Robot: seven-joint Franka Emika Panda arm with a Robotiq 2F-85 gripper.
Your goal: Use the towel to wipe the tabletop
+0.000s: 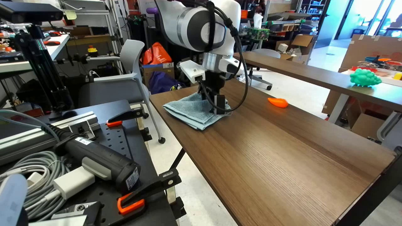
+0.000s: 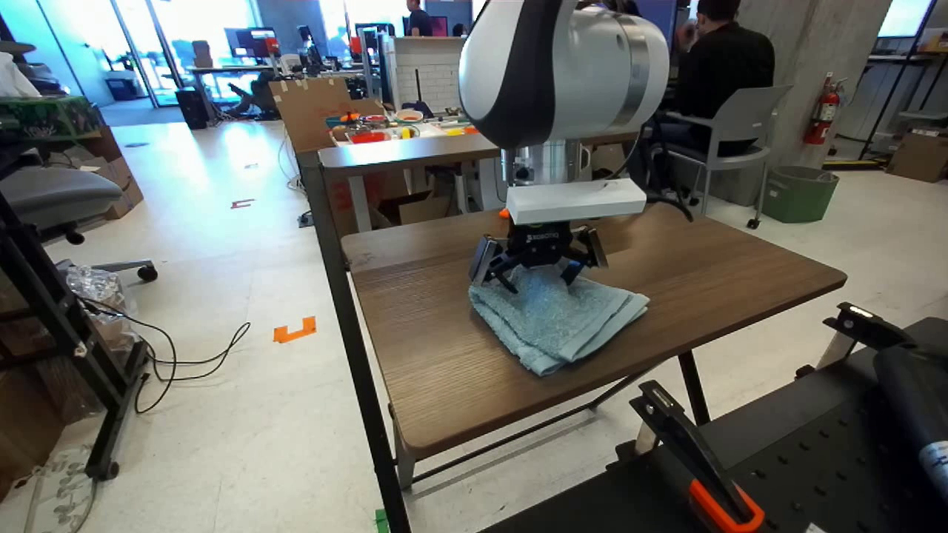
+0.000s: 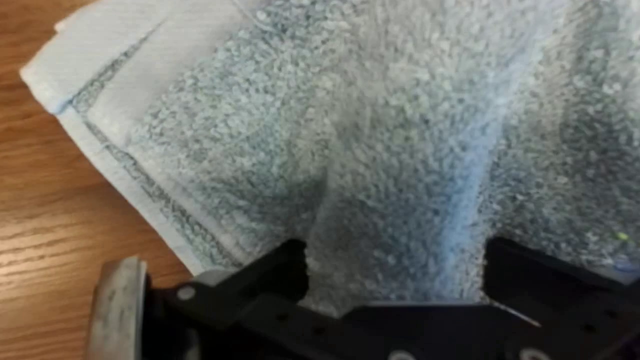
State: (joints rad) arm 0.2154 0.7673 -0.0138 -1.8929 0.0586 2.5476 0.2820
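A folded light blue-grey towel lies near one edge of the brown wooden tabletop in both exterior views; the towel (image 1: 191, 114) (image 2: 574, 326) is bunched up under the gripper. The tabletop (image 1: 276, 157) (image 2: 422, 385) also shows at the left of the wrist view (image 3: 75, 225). My gripper (image 1: 213, 104) (image 2: 542, 281) points down onto the towel. In the wrist view the gripper (image 3: 395, 270) has a raised fold of the towel (image 3: 250, 135) between its fingertips, and both touch the cloth. The fingertips stay apart with cloth filling the gap. The towel's underside is hidden.
An orange object (image 1: 278, 102) lies on the tabletop near the far edge. A black bench (image 1: 113, 144) with a handheld tool (image 1: 97, 157) and clamps (image 1: 147, 188) stands beside the table. A grey chair (image 1: 116, 84) stands near the table. A green lumpy object (image 1: 365, 77) sits on another table.
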